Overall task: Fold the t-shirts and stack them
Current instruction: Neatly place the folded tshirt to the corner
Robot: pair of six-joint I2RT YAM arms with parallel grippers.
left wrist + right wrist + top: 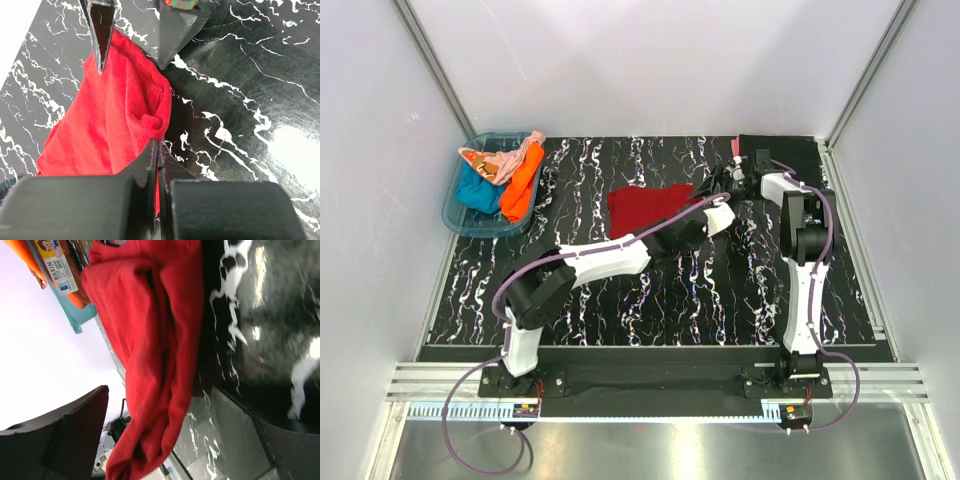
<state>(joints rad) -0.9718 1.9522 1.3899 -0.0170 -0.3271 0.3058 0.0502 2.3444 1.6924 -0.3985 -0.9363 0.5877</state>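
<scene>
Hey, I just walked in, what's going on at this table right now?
Two robot arms are working on a dark red t-shirt that lies bunched on the black marbled table. The left gripper is shut on the shirt's edge. The right gripper stands open over the same end and is not yet gripping. Other shirts sit crumpled in a blue tub at the far left.

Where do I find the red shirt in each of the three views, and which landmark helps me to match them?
Top external: the red shirt lies near the middle of the table, slightly toward the far side.
Left wrist: it fills the left half of the picture.
Right wrist: it runs down the centre, top to bottom.
Shared landmark: the black table with white veins, to the right of the shirt in both wrist views.
</scene>
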